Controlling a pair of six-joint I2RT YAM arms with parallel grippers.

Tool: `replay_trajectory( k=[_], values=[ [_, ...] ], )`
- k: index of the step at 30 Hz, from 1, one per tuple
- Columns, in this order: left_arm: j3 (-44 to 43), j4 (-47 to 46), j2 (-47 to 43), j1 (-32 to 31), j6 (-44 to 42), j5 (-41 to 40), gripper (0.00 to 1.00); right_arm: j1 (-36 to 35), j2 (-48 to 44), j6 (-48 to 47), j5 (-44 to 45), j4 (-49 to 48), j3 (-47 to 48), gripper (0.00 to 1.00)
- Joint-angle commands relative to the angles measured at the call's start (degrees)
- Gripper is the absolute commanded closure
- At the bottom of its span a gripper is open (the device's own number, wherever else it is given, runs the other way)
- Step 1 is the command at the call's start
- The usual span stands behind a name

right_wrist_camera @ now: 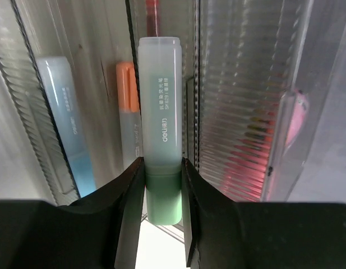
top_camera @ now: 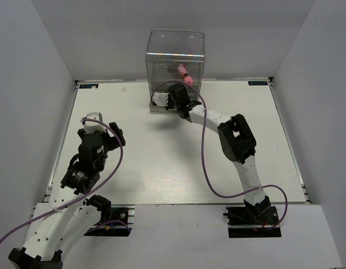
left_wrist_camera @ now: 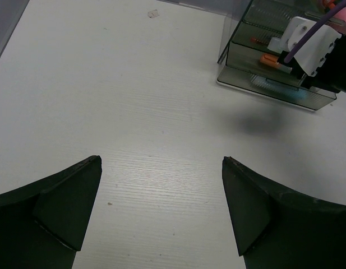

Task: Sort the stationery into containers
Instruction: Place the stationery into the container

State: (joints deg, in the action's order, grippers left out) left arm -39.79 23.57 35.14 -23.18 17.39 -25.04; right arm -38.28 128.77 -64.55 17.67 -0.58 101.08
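**Green marker at the organiser's mouth**

My left fingers (left_wrist_camera: 66,207) stand wide, holding nothing, over the tabletop (left_wrist_camera: 133,101). At the organiser (top_camera: 161,61), my right fingers (right_wrist_camera: 128,213) pinch the green-tipped marker (right_wrist_camera: 159,112) near its coloured end. Its clear end points inward, with the light-blue marker (right_wrist_camera: 63,112) and orange-tipped marker (right_wrist_camera: 128,117) to its left. I'd line it up with the slot, slide it well inside, then release.

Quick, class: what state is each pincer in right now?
Left pincer: open, holding nothing.
Right pincer: closed on the green marker.
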Motion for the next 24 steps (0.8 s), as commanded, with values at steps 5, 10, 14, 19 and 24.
replay_trajectory(
  k=[5, 10, 14, 19, 24],
  values=[
    [0.33, 0.07, 0.64, -0.02, -0.6, 0.16, 0.02, 1.98, 0.34, -0.84, -3.69, -1.0, 2.28, 0.95],
    [0.33, 0.07, 0.64, -0.02, -0.6, 0.16, 0.02, 2.68, 0.78, 0.48, -5.19, 0.49, 2.11, 0.65],
    [0.33, 0.07, 0.64, -0.02, -0.6, 0.16, 0.02, 2.86, 0.87, 1.27, -5.89, 3.47, 2.55, 0.53],
    [0.33, 0.07, 0.64, -0.02, -0.6, 0.16, 0.02, 2.95, 0.43, 2.33, -6.25, 4.89, 2.19, 0.49],
    [0.33, -0.46, 0.64, -0.02, -0.6, 0.16, 0.02, 3.04, -2.47, 5.31, -11.59, 8.92, 2.19, 0.55]
  ],
)
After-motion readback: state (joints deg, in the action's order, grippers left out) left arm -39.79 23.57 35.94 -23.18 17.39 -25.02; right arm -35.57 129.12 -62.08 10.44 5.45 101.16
